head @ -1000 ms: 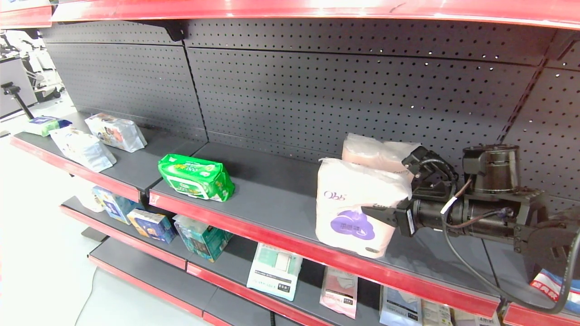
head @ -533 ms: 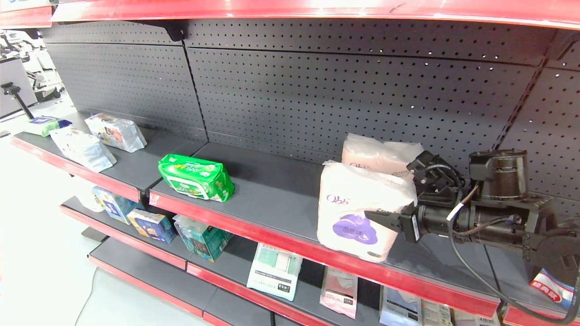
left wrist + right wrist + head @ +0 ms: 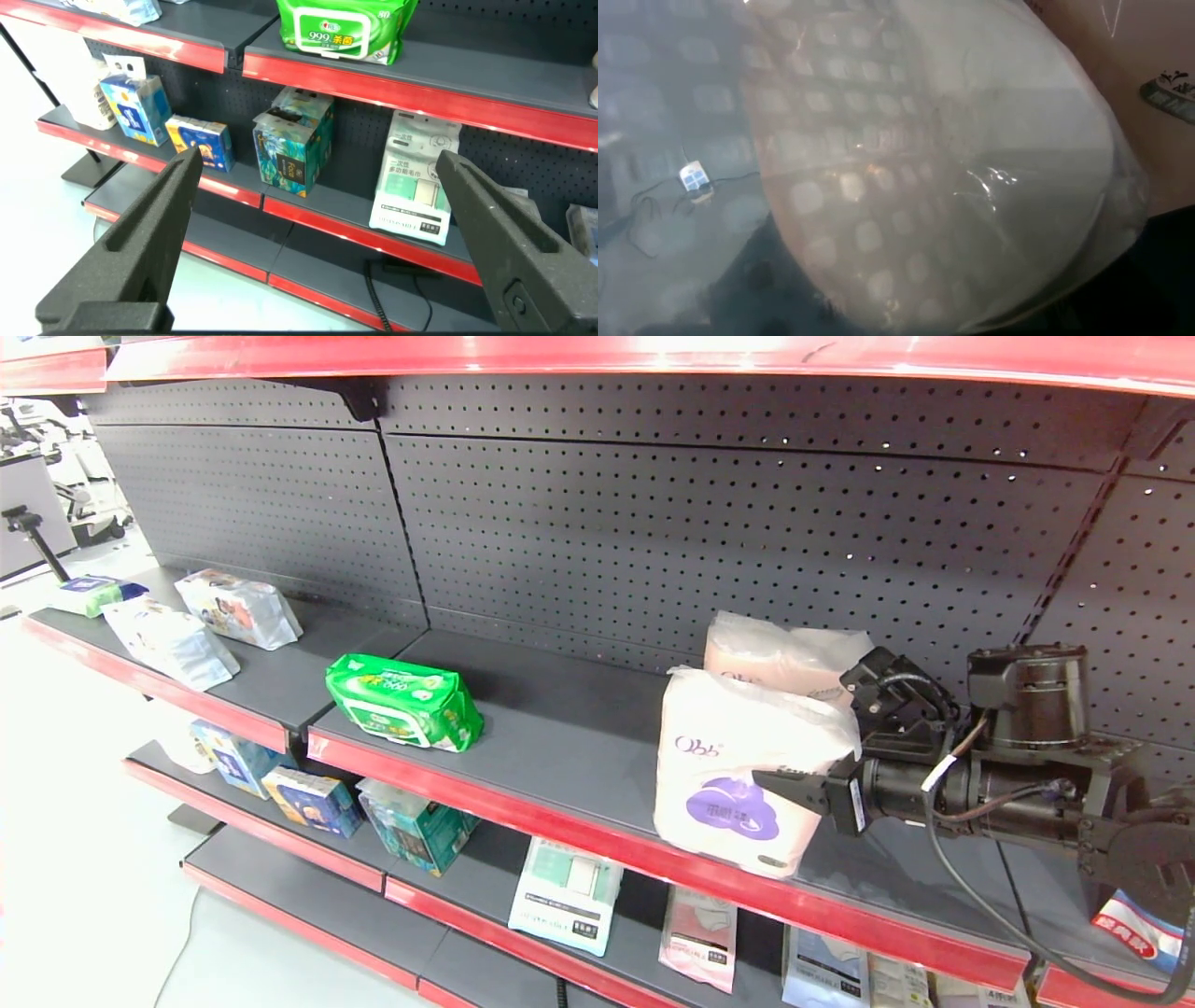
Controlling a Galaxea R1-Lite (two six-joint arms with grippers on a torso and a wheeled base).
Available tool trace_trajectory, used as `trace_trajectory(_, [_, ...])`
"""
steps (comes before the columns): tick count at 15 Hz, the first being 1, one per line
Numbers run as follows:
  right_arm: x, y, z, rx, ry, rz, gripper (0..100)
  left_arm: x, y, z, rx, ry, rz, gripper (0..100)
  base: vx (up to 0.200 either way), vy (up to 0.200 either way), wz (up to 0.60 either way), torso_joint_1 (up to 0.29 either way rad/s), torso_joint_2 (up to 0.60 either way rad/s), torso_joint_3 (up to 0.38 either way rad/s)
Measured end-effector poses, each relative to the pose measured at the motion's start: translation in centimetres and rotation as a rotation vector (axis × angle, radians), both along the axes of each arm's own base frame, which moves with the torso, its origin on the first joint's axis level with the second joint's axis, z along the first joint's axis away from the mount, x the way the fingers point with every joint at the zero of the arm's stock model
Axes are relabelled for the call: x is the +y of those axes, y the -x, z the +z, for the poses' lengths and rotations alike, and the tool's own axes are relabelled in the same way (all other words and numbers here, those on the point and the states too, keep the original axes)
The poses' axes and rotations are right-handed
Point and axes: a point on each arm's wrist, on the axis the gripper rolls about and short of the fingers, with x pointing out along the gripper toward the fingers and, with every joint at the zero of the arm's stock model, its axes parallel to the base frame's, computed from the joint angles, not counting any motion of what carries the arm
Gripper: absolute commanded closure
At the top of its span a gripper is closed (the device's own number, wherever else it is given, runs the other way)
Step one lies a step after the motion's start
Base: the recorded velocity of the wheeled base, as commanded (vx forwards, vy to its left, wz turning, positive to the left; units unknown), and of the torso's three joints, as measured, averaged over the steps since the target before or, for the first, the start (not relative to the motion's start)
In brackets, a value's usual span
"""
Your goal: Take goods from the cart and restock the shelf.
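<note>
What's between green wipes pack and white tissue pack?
Nothing; in the head view the shelf is bare between green wipes pack and white tissue pack.

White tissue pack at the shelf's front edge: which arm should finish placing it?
Right. The right gripper is at the white tissue pack, jaws around it, over the shelf. The left gripper hangs low, jaws open, facing the lower shelves.

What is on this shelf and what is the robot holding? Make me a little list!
Right end effector: shut on soft white plastic-wrapped tissue pack with purple print
Pack position: upright on dark grey metal shelf, near its red front edge
Behind it: pinkish wrapped tissue pack
Farther left: green plastic wipes pack, lying flat
Left end effector: open, empty
</note>
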Motion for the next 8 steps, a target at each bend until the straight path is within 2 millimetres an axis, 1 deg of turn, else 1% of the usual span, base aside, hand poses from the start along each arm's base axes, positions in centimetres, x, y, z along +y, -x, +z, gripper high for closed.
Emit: trace_trajectory(8, [0.11,0.03,-0.07,0.002,0.002,0.007,100,0.00,0.00,0.00,0.000,0.000,0.000,0,0.000,0.000,0.00,0.000,0.00,0.000])
